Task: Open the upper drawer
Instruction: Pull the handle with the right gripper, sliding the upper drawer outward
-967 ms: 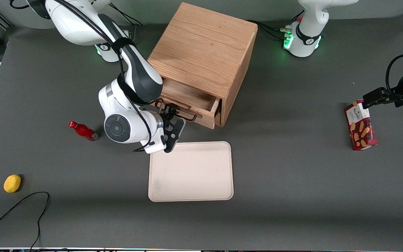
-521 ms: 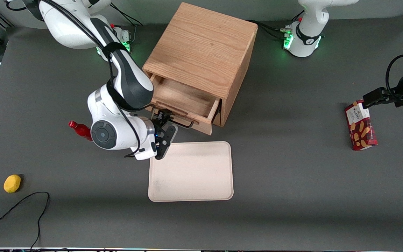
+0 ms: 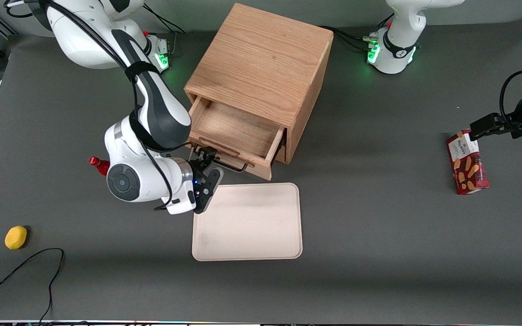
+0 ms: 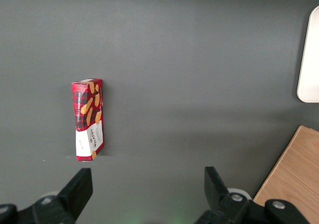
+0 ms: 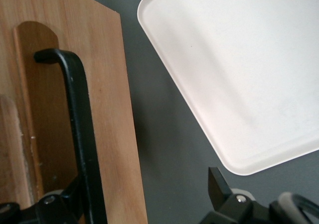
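Oak is seen first in the front view: the upper drawer (image 3: 234, 136) stands drawn well out of the cube cabinet (image 3: 263, 63), its bare wooden floor exposed, its front panel nearest the camera and just short of the cream tray (image 3: 247, 222). The gripper (image 3: 207, 168) is held at the end of the black handle (image 3: 224, 164) toward the working arm's end of the table, high above the tabletop in front of the drawer. A red bottle (image 3: 99, 165) is partly hidden by the wrist, a yellow lemon-like object (image 3: 16, 237) lies well apart toward the working arm's end, and a red biscuit box (image 3: 466, 163) lies toward the parked arm's end.

From the left wrist view only the biscuit box, a strip of the tray and a corner of the cabinet are shown.

In the right wrist view the handle (image 5: 79, 134) is seen running down against one finger (image 5: 75, 199), while the other finger (image 5: 219, 184) stands well apart from it; the claw is thus judged released, hooked round the bar rather than clamped on it.

The task is judged nearly or fully done. If more pull were applied, the bar could slip off the unclamped finger, since nothing is pinching it. The bottle beside the wrist could also be knocked over by a careless withdrawal.
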You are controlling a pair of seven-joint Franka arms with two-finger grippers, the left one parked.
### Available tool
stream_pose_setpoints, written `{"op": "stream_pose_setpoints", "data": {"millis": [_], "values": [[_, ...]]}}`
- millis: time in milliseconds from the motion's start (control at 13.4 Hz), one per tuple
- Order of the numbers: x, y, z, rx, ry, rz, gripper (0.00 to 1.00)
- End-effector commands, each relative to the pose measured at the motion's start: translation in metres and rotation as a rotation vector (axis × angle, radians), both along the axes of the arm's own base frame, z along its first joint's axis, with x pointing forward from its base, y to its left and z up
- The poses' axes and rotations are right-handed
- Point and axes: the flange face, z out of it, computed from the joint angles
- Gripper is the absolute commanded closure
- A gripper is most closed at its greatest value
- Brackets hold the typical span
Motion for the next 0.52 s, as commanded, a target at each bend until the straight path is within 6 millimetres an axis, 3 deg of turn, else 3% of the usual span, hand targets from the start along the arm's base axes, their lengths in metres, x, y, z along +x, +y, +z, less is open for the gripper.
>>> {"op": "stream_pose_setpoints", "data": {"millis": [0, 446], "values": [[0.02, -0.008, 0.0, 0.022, -0.02, 0.012, 0.0], [0.036, -0.024, -0.001, 0.039, -0.043, 0.009, 0.0]]}}
